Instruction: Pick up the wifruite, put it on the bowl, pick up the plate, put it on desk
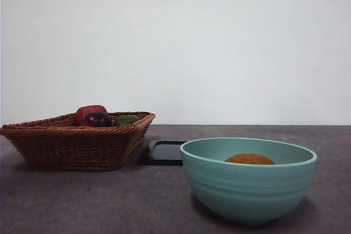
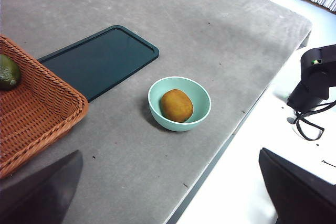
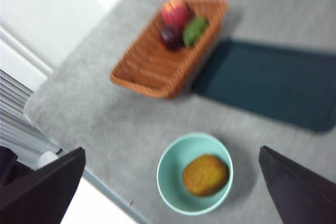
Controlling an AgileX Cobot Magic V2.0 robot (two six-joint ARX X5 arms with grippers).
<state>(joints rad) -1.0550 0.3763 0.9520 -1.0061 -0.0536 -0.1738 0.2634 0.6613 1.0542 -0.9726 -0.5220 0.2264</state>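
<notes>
The wifruite [image 2: 176, 105] is seen lying inside the bowl [image 2: 201, 116], which is set on the desk [image 2: 220, 30] near its front edge. The plate [image 2: 100, 59] is laid flat on the desk between the bowl and the wicker basket [image 2: 37, 108]. Both the left gripper [image 2: 170, 192] and right gripper [image 3: 173, 195] are held high above the desk, jaws spread wide and empty.
</notes>
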